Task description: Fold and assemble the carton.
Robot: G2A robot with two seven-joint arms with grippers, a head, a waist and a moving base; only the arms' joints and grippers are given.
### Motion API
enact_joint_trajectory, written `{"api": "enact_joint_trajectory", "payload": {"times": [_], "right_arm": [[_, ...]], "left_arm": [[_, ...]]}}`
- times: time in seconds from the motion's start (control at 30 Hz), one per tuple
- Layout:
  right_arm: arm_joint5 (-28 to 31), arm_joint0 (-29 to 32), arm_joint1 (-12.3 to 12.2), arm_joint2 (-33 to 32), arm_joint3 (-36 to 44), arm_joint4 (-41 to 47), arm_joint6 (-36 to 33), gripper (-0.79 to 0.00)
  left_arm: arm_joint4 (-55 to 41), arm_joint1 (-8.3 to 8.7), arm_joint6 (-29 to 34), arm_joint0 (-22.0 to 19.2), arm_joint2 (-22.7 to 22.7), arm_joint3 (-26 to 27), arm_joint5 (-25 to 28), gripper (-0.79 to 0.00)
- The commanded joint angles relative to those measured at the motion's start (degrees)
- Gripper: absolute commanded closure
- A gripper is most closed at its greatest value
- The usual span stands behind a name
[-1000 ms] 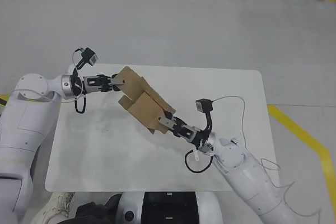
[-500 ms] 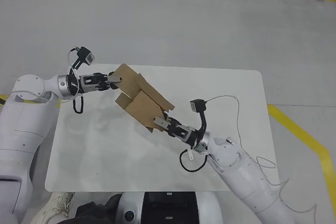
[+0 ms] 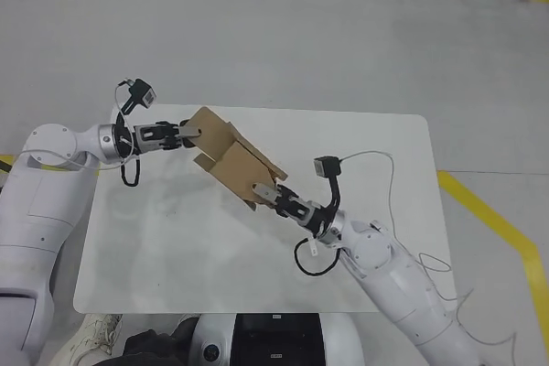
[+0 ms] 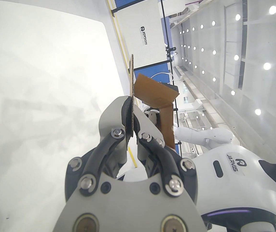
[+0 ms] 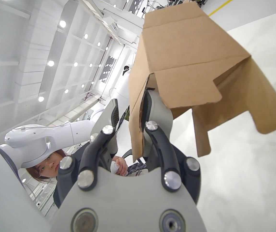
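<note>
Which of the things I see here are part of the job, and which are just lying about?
Job: carton, left claw clamped on its flap, right claw at its wall.
Not part of it: white table, yellow floor line.

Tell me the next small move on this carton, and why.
Probably close the right gripper on the carton wall between its fingers. One finger stands clear of the cardboard, so that side has no hold yet, while the left gripper is shut on the far flap, holding the half-opened carton over the table.
</note>
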State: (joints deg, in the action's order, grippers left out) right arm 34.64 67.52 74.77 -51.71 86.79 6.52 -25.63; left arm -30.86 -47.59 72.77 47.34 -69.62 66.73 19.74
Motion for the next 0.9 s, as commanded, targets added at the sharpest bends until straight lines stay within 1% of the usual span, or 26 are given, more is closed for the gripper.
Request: {"api": "enact_joint_trajectory", "payload": {"times": [0.0, 0.03, 0.23, 0.33, 0.37, 0.4, 0.43, 0.57, 0.7, 0.83, 0.87], "right_arm": [[0.0, 0.0, 0.0, -0.2, 0.1, 0.2, -0.1, -0.052], [0.1, 0.0, 0.0, -0.3, 0.1, 0.3, -0.1, 0.000], [0.4, 0.2, -0.1, -1.3, 0.2, 0.7, -0.6, 0.000], [0.3, 0.4, -0.2, -1.8, 0.4, 1.4, -1.4, 0.000], [0.3, 0.4, -0.2, -1.9, 0.5, 1.8, -1.9, 0.000], [0.2, 0.4, -0.2, -2.0, 0.5, 2.0, -2.6, 0.000], [0.1, 0.4, -0.3, -2.1, 0.6, 2.4, -3.2, 0.000], [-0.6, 0.3, -0.5, -2.9, 0.6, 3.3, -5.5, 0.000], [-1.7, 0.2, -1.0, -4.6, 1.2, 2.9, -7.6, 0.000], [-4.4, 0.0, -1.7, -6.5, 2.8, -0.5, -10.8, 0.000], [-5.4, 0.0, -1.9, -7.0, 3.3, -1.6, -11.6, 0.000]], "left_arm": [[0.5, 0.04, -0.4, 0.3, -0.2, 0.4, 0.1, 0.000], [0.5, 0.05, -0.4, 0.5, -0.3, 0.6, 0.0, 0.000], [0.6, 0.15, -0.4, 1.6, -1.1, 1.6, 0.4, 0.000], [-0.2, 0.27, 0.8, 2.1, -1.7, 1.8, 0.7, 0.000], [-0.4, 0.36, 1.4, 2.2, -2.1, 1.5, 0.8, -0.080], [-0.5, 0.47, 1.5, 2.2, -2.6, 1.1, 1.0, -0.385], [-0.9, 0.55, 1.8, 2.2, -3.1, 0.6, 0.9, -0.785], [-4.2, 0.92, 4.1, 1.9, -5.5, -1.6, 0.2, -0.785], [-5.0, 1.60, 5.9, 1.6, -8.5, -2.8, 0.6, -0.785], [-5.6, 2.38, 11.0, 2.0, -11.0, -1.0, 0.8, -0.785], [-5.3, 2.57, 11.9, 2.2, -11.2, 0.8, -0.1, -0.785]]}}
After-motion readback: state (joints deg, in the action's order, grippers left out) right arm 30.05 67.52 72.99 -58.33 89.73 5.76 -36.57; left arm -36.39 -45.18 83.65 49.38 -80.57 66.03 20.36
